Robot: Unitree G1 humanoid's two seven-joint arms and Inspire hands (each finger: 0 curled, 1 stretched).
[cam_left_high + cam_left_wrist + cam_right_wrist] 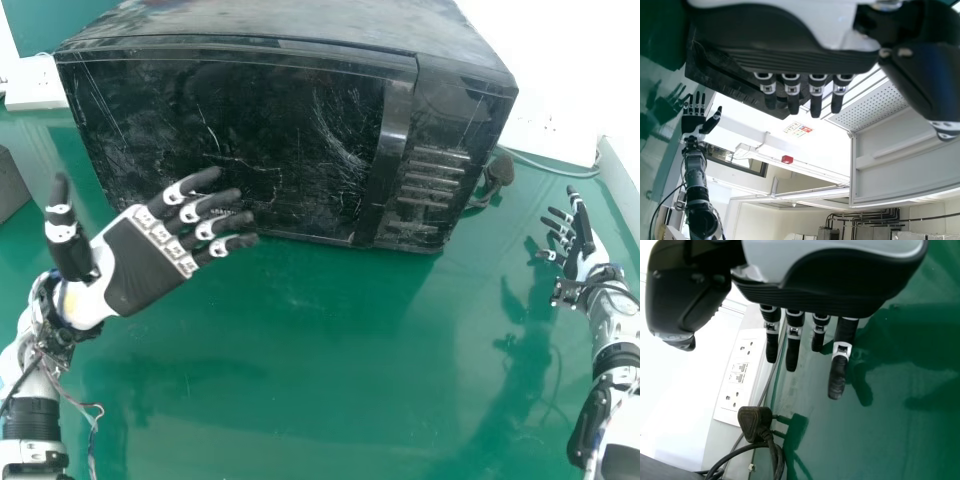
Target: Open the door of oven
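The black oven stands at the back of the table, its scratched door shut and a vertical handle at the door's right side. My left hand is open, palm toward me, in front of the door's lower left part, its fingers pointing toward the handle side. In the left wrist view, the left hand has its fingers extended, with part of the oven behind them. My right hand is open at the right of the table, apart from the oven; in the right wrist view the right hand has straight fingers.
A black plug with its cable lies on the green table right of the oven. Wall sockets are behind it. A grey box stands at the far left, and a white socket strip is at the back left.
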